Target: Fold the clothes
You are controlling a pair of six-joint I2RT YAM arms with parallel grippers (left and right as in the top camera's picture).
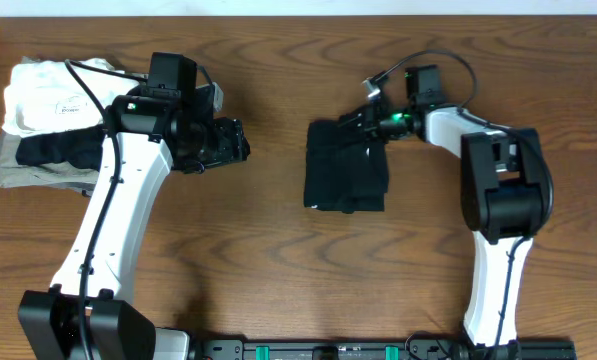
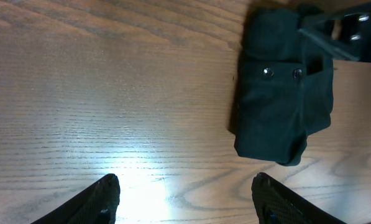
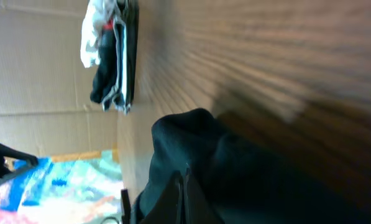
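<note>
Black T-shirt [image 1: 346, 165] folded, flat on counter [image 1: 278, 260] near centre. Right end effector [image 1: 366, 118] at its far edge, sunk in fabric, grip can't tell. Left end effector [image 1: 242, 141] w/ fingers [image 2: 104, 198] apart, over counter left of shirt.

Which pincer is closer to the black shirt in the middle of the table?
Right. The right pincer sits on the far edge of the black shirt; the left pincer hangs open off to one side, not touching it.
</note>
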